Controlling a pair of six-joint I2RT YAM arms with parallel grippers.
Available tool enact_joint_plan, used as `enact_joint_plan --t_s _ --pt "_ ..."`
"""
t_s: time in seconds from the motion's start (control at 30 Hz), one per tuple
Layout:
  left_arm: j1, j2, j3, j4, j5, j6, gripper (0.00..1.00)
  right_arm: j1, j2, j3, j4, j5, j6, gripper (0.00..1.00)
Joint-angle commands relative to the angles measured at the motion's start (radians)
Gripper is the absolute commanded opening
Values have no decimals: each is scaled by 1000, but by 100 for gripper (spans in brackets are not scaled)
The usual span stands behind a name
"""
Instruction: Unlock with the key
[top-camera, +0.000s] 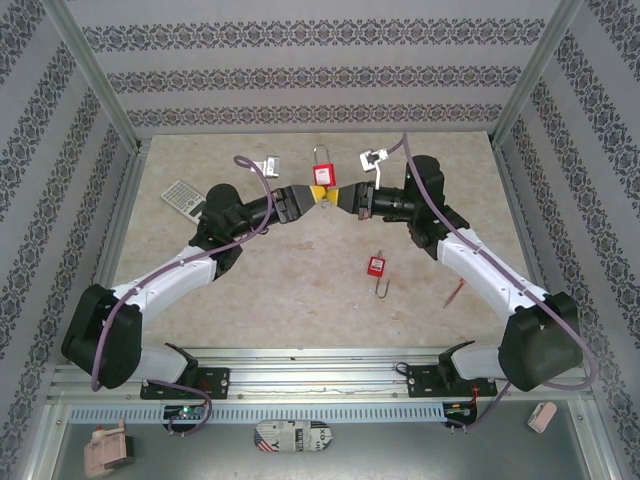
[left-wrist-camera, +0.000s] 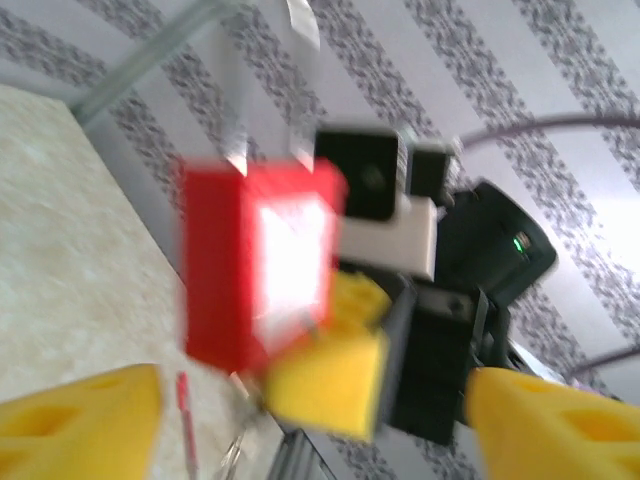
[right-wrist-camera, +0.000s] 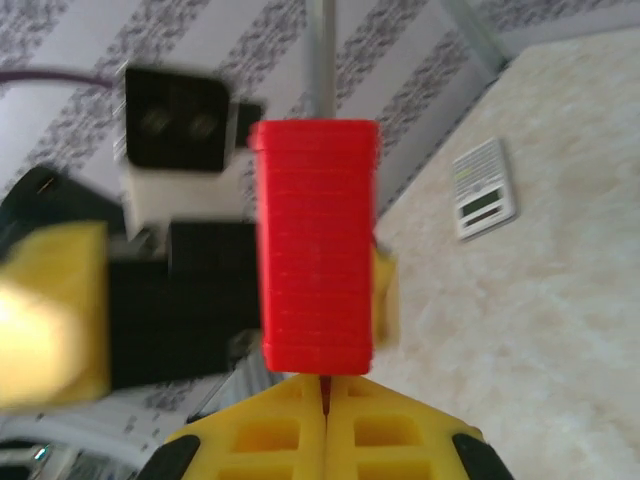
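Note:
A red padlock (top-camera: 322, 176) lies flat in mid-air over the middle of the table, its steel shackle pointing to the back. In the right wrist view the padlock (right-wrist-camera: 316, 245) sits just above my right gripper (right-wrist-camera: 324, 385), whose yellow fingers are pressed together on a thin key that enters the lock's bottom end. My right gripper (top-camera: 338, 198) comes at it from the right. My left gripper (top-camera: 305, 198) faces it from the left and is open. Its yellow fingers (left-wrist-camera: 80, 420) are spread wide on either side of the blurred padlock (left-wrist-camera: 255, 270) without touching it.
A second red padlock (top-camera: 376, 266) lies on the table nearer the front, right of centre. A grey calculator (top-camera: 182, 196) lies at the back left. Patterned walls and metal posts close in the table on three sides.

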Motion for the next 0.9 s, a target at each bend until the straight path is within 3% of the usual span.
enact_joint_plan --t_s 0.0,0.13,0.27,0.47,0.67,0.87 --pt "-17 -33 62 -76 29 49 100 -6 -35 31 -42 96 -73 0" --pt "-15 -68 80 -206 -62 46 100 11 -48 47 -153 200 -182 0" --pt "-17 -74 128 -378 -141 29 100 97 -55 111 -348 406 -372 0" --pt "-34 -64 259 -778 -284 64 100 239 -75 149 -451 718 -568 0" --pt "-42 -41 308 -896 -318 26 98 313 -66 157 -462 853 -642 0" --pt "-60 -27 292 -895 -338 -32 89 365 -35 182 -482 948 -696 0"
